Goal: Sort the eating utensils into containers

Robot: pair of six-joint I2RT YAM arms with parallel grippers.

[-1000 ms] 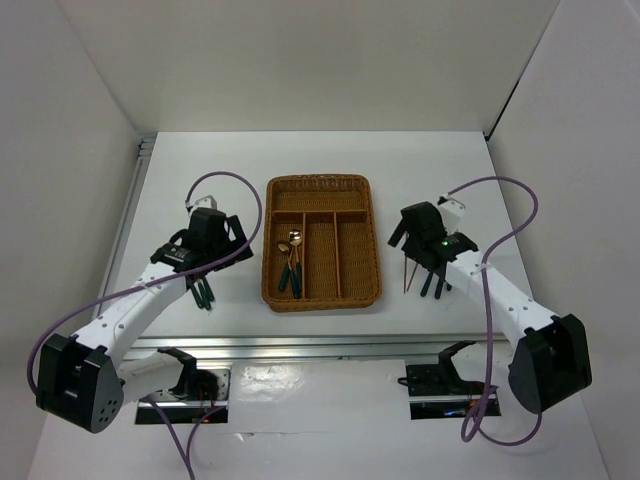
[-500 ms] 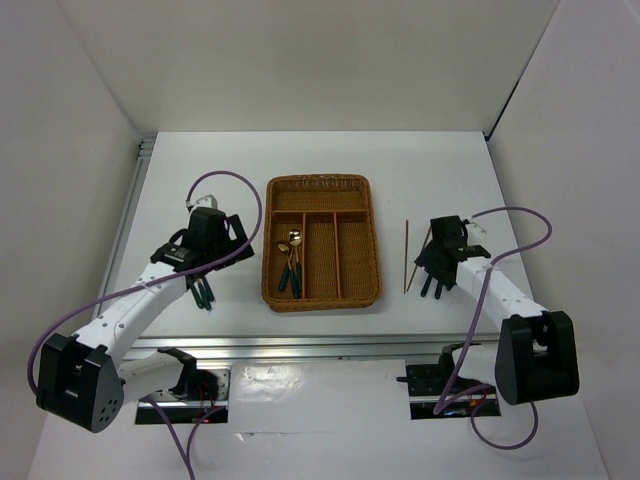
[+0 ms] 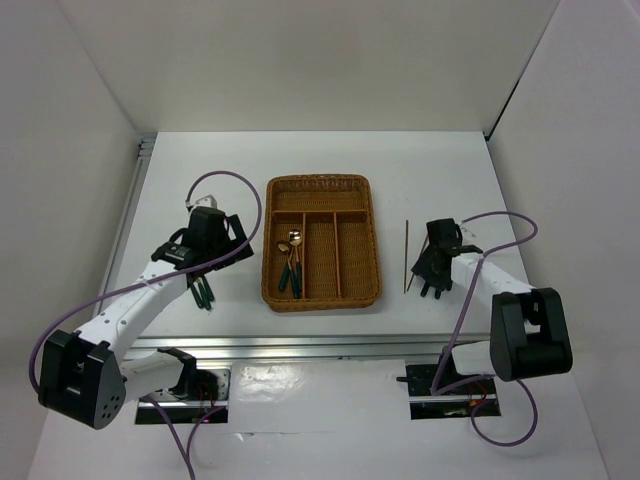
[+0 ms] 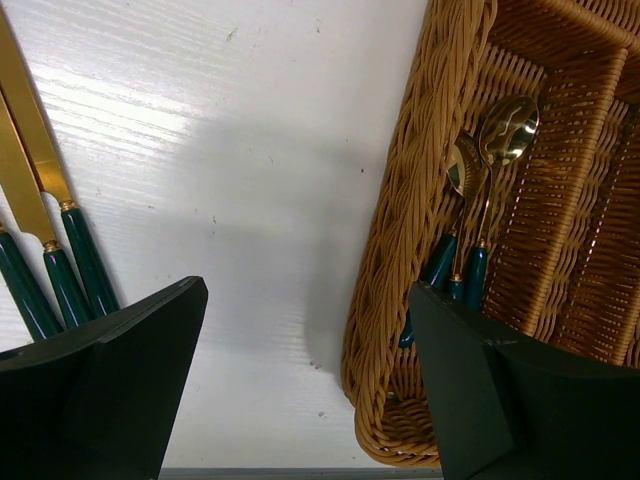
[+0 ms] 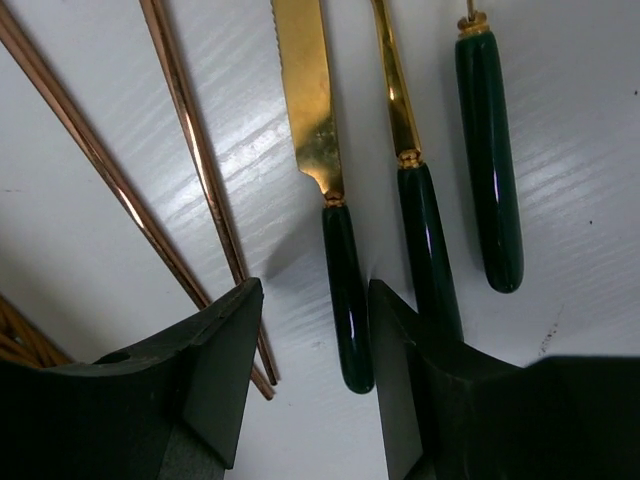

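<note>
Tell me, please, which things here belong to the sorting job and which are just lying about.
Job:
- tray
- spoons in it
- chopsticks
- left cutlery
- right cutlery

Lying about:
- purple cables

Left arm (image 3: 140, 295) jaws wide; right arm (image 3: 495, 283) jaws half-open.

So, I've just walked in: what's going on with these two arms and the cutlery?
Two robot arms are sorting cutlery into a wicker tray. Three spoons already lie in its leftmost long slot. The right arm is down over the pieces right of the tray, its jaws either side of a knife handle, not yet clamped, with chopsticks alongside. The left arm hangs with jaws open between the tray and more cutlery.
</note>
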